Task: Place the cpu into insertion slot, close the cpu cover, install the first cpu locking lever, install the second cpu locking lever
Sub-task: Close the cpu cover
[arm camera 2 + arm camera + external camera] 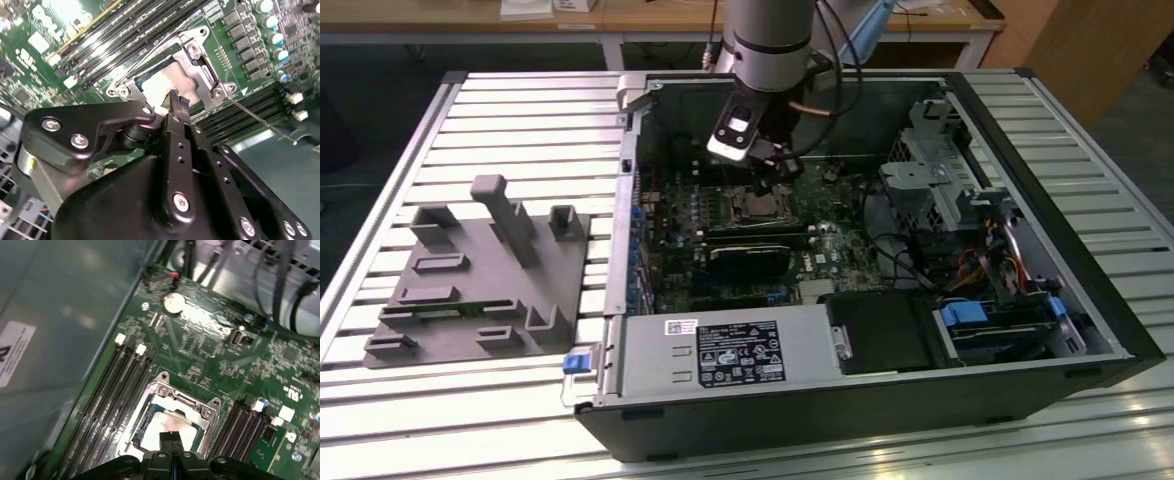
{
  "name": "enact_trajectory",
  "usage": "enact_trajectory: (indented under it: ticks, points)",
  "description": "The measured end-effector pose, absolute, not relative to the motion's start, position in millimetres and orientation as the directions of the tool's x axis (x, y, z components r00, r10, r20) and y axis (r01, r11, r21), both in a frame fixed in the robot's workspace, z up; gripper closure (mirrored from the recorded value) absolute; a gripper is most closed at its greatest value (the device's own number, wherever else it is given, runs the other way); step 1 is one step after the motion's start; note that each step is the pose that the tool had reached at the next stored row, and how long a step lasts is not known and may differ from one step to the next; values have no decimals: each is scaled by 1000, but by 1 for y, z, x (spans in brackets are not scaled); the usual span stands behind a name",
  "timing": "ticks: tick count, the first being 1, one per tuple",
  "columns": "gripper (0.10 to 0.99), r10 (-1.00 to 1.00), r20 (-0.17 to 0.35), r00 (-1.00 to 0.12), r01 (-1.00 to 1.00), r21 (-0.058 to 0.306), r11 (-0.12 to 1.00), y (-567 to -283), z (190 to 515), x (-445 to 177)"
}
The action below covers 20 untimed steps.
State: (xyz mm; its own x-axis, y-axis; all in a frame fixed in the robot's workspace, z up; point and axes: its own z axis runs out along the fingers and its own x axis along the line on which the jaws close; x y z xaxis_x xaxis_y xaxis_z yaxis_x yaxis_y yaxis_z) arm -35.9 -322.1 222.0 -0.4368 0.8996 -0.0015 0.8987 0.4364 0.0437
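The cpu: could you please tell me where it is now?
In both wrist views the cpu lies in the insertion slot, just beneath the hand, with memory slots alongside.

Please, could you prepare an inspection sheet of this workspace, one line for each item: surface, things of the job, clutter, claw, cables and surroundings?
Surface: slatted silver metal table carrying an open black computer case.
Job's things: pale silver square cpu sits in the dark insertion slot on the green circuit board; thin silvery cpu cover frames it; thin metal lever points away from the socket.
Clutter: grey plastic fixture block on the table, at the exterior view's left of the case.
Claw: black claw shut, nothing between its fingers, tips at the cpu's edge.
Cables: orange cables inside the case.
Surroundings: wooden desk behind.
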Motion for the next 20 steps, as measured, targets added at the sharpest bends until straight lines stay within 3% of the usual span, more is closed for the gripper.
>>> enact_trajectory:
  ticks: [20]
  points:
    - [980, 722, -13, -691, 722, 36, 691, -322, 222, -36]
